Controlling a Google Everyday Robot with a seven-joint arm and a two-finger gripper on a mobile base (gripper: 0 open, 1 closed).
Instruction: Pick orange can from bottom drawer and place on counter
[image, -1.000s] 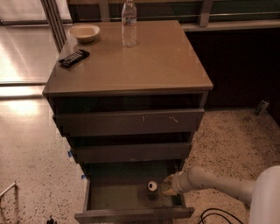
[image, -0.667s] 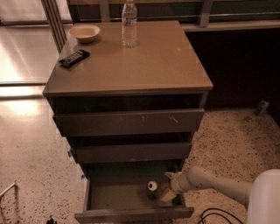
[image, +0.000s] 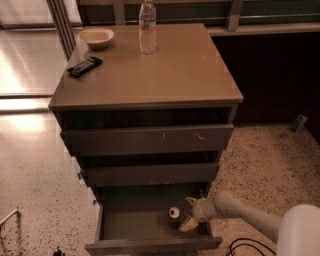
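Gripper (image: 190, 213), fingers spread, has edged closer within the open bottom drawer (image: 135, 227) and now sits just right of the upright orange can (image: 174, 212), which is unmoved. I judge grasping next, with the counter (image: 165, 75) placement pending.

counter (image: 190, 75) glossy tan | bottom drawer (image: 150, 245) grey-brown | orange can (image: 174, 213) silver top | gripper (image: 188, 213) cream, in drawer right of can | floor (image: 260, 155) speckled

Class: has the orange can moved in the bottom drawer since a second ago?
No. Against the bottom drawer front, the orange can keeps its spot; the gripper sits just right of it.
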